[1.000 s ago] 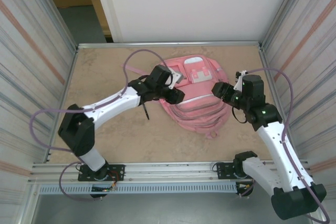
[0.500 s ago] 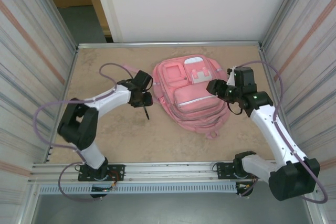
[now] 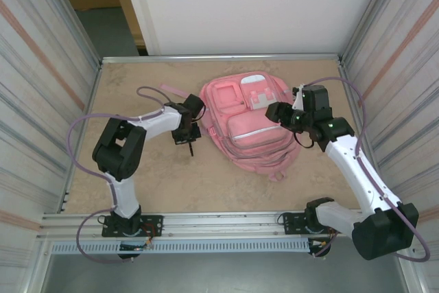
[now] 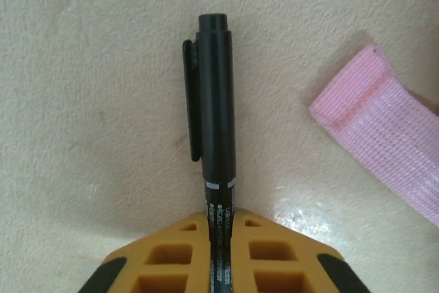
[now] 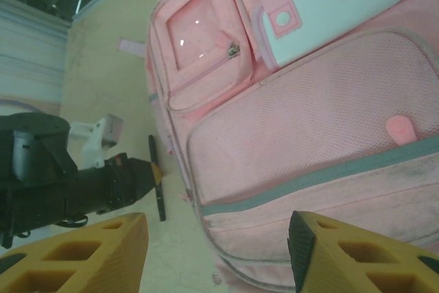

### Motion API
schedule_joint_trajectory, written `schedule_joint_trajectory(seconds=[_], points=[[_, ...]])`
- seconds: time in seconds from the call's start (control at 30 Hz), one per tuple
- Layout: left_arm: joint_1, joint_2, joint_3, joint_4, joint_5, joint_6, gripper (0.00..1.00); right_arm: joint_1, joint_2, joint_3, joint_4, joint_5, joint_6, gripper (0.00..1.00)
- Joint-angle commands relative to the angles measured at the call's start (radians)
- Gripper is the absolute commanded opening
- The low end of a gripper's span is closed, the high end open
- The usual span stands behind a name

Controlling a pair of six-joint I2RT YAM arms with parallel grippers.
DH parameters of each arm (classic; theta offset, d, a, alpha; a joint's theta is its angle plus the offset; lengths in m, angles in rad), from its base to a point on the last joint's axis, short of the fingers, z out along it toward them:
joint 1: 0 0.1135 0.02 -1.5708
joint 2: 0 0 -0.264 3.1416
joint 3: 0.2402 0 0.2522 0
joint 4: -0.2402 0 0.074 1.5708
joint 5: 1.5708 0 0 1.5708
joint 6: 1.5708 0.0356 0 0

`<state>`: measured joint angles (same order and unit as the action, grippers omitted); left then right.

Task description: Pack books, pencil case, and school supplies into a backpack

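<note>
Fingers point(image 4: 188, 230) of the left gripper point(image 4: 219, 230), orange plastic with hollow cells, are pinched tight on the slim matte black pen point(image 4: 214, 101). The pen lies on the speckled beige tabletop point(image 4: 82, 101) near a woven pink strap point(image 4: 384, 121). The right gripper point(image 5: 216, 231) hangs with jaws partway apart, empty, above the soft pink fabric backpack point(image 5: 384, 197) and its mesh pocket point(image 5: 309, 135).

My left claw point(image 4: 219, 238) is clamping the thin black plastic pen point(image 4: 215, 108) lying on the beige stone-look table point(image 3: 137, 87), just left of the large soft pink fabric backpack point(image 3: 250, 125).
</note>
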<state>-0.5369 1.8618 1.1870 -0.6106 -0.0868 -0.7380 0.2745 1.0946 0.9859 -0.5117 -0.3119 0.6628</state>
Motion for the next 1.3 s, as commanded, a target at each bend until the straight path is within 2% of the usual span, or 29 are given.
schedule_joint_trajectory(seconds=[0.0, 0.17, 0.27, 0.37, 0.47, 0.77, 0.83, 0.93, 1.1, 1.27], points=[[-0.007, -0.067, -0.113, -0.004, 0.028, -0.02, 0.08, 0.017, 0.02, 0.017, 0.043, -0.009, 0.042, 0.56], [-0.029, -0.265, -0.167, 0.029, 0.091, 0.051, 0.06, 0.096, 0.099, 0.011, 0.093, -0.055, 0.078, 0.56], [-0.04, -0.365, -0.19, 0.094, 0.231, 0.119, 0.03, 0.166, 0.184, -0.013, 0.183, -0.111, 0.135, 0.56], [-0.079, -0.449, -0.255, 0.282, 0.422, 0.168, 0.01, 0.212, 0.273, -0.001, 0.257, -0.182, 0.199, 0.57], [-0.124, -0.49, -0.264, 0.365, 0.496, 0.178, 0.01, 0.236, 0.329, 0.025, 0.3, -0.171, 0.246, 0.58], [-0.202, -0.49, -0.227, 0.415, 0.514, 0.183, 0.01, 0.302, 0.412, 0.037, 0.421, -0.153, 0.342, 0.56], [-0.202, -0.486, -0.228, 0.427, 0.517, 0.175, 0.01, 0.314, 0.419, 0.033, 0.423, -0.142, 0.343, 0.53], [-0.204, -0.477, -0.219, 0.434, 0.542, 0.17, 0.01, 0.328, 0.421, 0.016, 0.424, -0.109, 0.353, 0.4], [-0.204, -0.466, -0.227, 0.441, 0.519, 0.165, 0.01, 0.335, 0.386, 0.017, 0.383, -0.081, 0.327, 0.45], [-0.203, -0.468, -0.232, 0.451, 0.515, 0.158, 0.01, 0.342, 0.351, 0.008, 0.363, -0.072, 0.316, 0.35]])
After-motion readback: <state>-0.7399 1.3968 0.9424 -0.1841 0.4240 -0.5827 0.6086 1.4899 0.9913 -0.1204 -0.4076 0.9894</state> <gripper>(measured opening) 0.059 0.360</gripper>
